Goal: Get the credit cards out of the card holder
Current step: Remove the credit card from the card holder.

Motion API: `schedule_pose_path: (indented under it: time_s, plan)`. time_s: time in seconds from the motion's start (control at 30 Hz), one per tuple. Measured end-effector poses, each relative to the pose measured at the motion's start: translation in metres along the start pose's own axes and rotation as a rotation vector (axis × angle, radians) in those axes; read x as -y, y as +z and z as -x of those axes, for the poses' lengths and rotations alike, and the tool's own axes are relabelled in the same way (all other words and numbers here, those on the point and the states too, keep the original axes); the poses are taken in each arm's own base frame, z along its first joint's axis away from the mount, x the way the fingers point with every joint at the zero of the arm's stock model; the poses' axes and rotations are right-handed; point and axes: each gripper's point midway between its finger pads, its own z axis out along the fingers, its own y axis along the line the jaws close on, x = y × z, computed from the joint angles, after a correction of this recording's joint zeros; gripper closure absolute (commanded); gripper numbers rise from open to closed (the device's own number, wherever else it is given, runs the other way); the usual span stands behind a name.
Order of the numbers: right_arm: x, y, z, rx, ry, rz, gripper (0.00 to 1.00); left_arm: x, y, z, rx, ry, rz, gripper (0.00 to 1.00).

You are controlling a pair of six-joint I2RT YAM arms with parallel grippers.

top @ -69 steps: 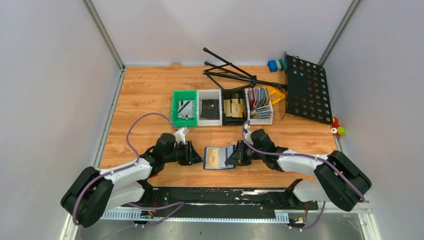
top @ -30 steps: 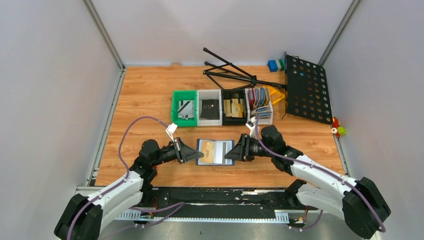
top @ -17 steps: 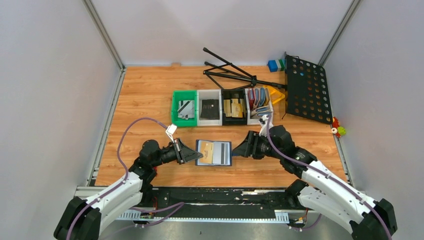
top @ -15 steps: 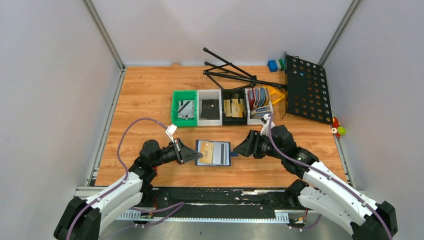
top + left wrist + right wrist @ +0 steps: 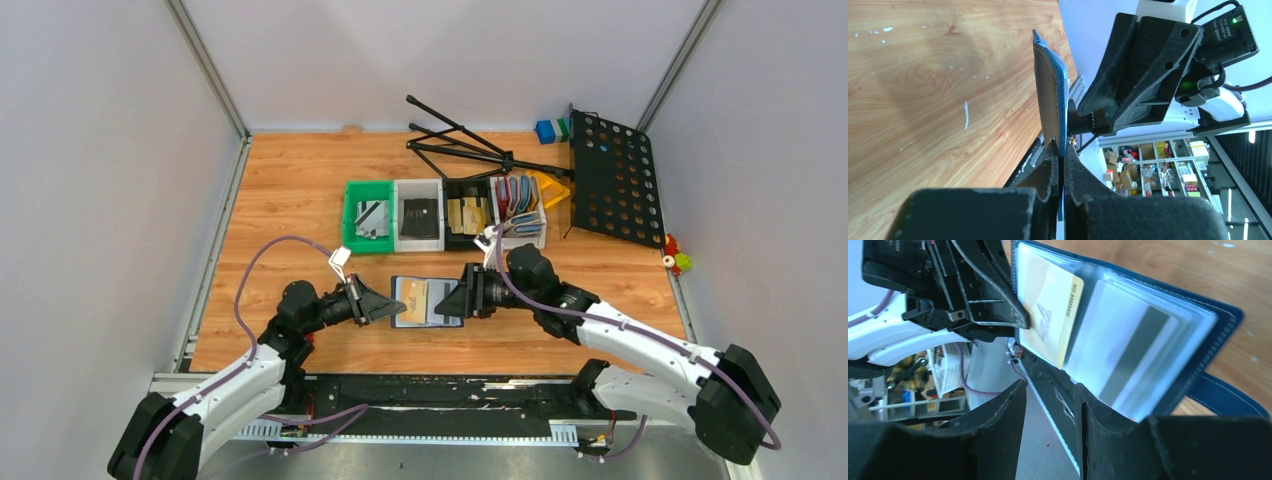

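The navy-blue card holder [image 5: 436, 318] is held open and flat, pale pockets up, between my two grippers. A tan-gold credit card [image 5: 417, 297] sits in its left pocket and a silver-grey striped card [image 5: 1120, 352] in the right one. My left gripper [image 5: 392, 306] is shut on the holder's left edge; the left wrist view shows the holder [image 5: 1050, 100] edge-on in its jaws. My right gripper [image 5: 455, 300] is open and empty over the holder's right half. In the right wrist view the tan-gold card [image 5: 1048, 310] lies just beyond its fingertips [image 5: 1020, 385].
A row of bins stands behind: green [image 5: 349, 225], white [image 5: 400, 222], black [image 5: 448, 222], and a white one [image 5: 522, 241] with upright red, blue and grey holders. A black tripod [image 5: 465, 145] and perforated stand plate [image 5: 615, 180] lie at the back right.
My right gripper let go of the holder's right edge, drew back to the right, then moved left over the holder's right half. My left gripper closed on the left edge.
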Motion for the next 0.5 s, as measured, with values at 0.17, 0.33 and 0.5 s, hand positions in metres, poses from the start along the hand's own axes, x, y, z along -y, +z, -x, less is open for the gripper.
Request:
schedule_pose_path:
  time_s: [0.17, 0.33, 0.5]
  plan:
    - [-0.011, 0.014, 0.002, -0.02, 0.034, 0.073, 0.63, 0.008, 0.0, 0.002, 0.01, -0.021, -0.035, 1.0]
    - [-0.022, 0.016, 0.008, 0.0, 0.053, 0.122, 0.64, 0.018, -0.001, 0.003, 0.014, -0.044, -0.078, 1.0]
    - [-0.025, 0.019, 0.011, 0.01, 0.066, 0.14, 0.65, 0.024, -0.001, 0.004, 0.015, -0.066, -0.113, 1.0]
